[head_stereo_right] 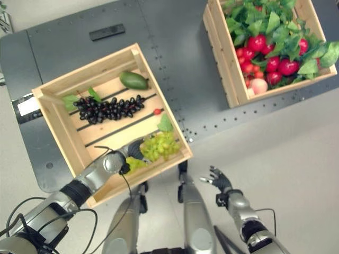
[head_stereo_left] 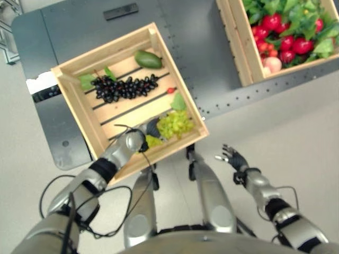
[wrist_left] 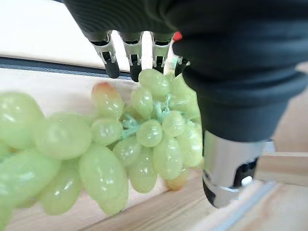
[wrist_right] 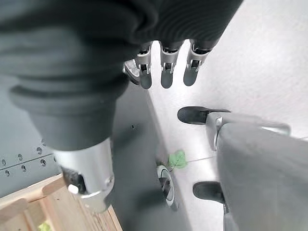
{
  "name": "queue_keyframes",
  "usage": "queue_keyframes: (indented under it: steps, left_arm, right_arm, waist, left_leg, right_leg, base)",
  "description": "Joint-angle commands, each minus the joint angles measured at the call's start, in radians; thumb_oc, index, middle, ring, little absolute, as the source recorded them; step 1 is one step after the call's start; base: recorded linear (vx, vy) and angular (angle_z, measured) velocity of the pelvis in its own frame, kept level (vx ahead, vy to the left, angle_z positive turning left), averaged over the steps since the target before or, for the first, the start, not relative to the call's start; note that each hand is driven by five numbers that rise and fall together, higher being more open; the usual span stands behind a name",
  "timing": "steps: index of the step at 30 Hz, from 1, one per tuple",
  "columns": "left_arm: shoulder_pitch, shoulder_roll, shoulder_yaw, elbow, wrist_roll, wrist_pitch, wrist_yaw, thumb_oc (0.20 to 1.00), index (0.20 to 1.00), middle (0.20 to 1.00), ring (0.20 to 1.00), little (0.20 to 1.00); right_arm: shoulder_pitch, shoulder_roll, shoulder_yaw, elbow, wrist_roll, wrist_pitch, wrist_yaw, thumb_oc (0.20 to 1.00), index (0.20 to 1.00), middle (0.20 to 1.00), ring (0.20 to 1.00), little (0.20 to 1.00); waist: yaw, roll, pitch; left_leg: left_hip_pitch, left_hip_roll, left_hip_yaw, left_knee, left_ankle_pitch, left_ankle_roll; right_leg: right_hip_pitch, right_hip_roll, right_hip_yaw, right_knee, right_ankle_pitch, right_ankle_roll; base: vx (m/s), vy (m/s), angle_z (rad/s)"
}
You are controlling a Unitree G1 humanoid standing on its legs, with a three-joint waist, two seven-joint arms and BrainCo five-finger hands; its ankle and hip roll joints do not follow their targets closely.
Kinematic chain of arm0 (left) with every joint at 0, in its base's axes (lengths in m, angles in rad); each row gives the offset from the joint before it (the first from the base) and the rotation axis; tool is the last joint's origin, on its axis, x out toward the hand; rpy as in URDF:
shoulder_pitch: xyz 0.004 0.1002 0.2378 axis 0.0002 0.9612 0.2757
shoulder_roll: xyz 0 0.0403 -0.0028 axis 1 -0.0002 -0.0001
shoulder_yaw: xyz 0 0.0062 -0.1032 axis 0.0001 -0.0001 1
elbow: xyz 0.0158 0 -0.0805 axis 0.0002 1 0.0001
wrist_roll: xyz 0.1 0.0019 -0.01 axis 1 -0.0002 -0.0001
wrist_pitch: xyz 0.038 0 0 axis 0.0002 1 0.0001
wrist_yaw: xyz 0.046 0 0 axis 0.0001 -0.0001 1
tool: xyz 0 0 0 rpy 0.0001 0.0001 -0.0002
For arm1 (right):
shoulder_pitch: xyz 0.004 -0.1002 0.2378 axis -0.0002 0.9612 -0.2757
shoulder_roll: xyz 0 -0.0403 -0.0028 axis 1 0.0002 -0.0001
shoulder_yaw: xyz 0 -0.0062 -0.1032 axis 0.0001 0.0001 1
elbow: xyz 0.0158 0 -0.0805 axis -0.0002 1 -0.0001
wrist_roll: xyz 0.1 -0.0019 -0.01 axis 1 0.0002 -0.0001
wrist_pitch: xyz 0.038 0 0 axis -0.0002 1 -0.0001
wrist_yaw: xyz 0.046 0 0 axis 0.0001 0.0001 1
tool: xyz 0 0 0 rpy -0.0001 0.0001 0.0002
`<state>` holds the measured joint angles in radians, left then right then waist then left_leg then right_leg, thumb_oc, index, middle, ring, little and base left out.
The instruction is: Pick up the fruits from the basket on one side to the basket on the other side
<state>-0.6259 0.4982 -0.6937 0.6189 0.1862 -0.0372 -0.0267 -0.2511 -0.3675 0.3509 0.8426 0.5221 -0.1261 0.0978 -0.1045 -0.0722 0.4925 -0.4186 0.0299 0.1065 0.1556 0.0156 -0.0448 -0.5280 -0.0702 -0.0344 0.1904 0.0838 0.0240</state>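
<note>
A light wooden crate [head_stereo_left: 79, 123] on the dark table holds a bunch of green grapes [head_stereo_left: 175, 124], a bunch of black grapes [head_stereo_left: 124, 87], a green oval fruit [head_stereo_left: 148, 59] and a small red fruit [head_stereo_left: 170, 90]. My left hand [head_stereo_left: 136, 140] is inside this crate at its near corner, right against the green grapes [wrist_left: 144, 144]. Its fingers [wrist_left: 132, 60] reach over the bunch and the thumb [wrist_left: 226, 173] stands beside it, not closed. My right hand [head_stereo_left: 235, 157] hangs open over the floor, in front of the table edge, holding nothing.
A second wooden crate [head_stereo_left: 241, 47] at the far right is full of red fruits [head_stereo_left: 288, 45], a peach [head_stereo_left: 273, 64] and green leaves. A flat black bar [head_stereo_left: 121, 11] lies at the table's back. A green leaf [wrist_right: 177, 159] lies on the floor.
</note>
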Motion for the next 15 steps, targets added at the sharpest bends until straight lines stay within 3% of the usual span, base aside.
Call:
queue_keyframes:
  steps: [1, 15]
  left_arm:
    - [0.014, -0.052, -0.033, 0.020, 0.072, -0.013, -0.001, 1.000, 1.000, 1.000, 1.000, 1.000]
    - [-0.026, -0.082, -0.052, 0.153, 0.119, 0.007, 0.070, 1.000, 1.000, 1.000, 1.000, 1.000]
  right_arm:
    - [0.027, -0.054, 0.027, -0.074, 0.002, -0.024, -0.007, 1.000, 1.000, 1.000, 1.000, 1.000]
    - [0.010, -0.050, 0.052, -0.114, 0.025, -0.045, -0.042, 1.000, 1.000, 1.000, 1.000, 1.000]
  waist:
    - [-0.030, -0.001, 0.025]
    - [-0.047, -0.025, 0.028]
  left_leg:
    - [-0.052, -0.029, -0.002, 0.059, -0.055, 0.051]
    - [-0.132, -0.019, 0.008, 0.088, -0.059, 0.052]
  right_leg:
    - [-0.011, 0.043, -0.035, 0.042, -0.050, 0.031]
    - [-0.092, 0.059, -0.026, 0.056, -0.041, 0.030]
  base:
    - [0.00, 0.000, 0.00]
    - [0.00, -0.009, -0.04]
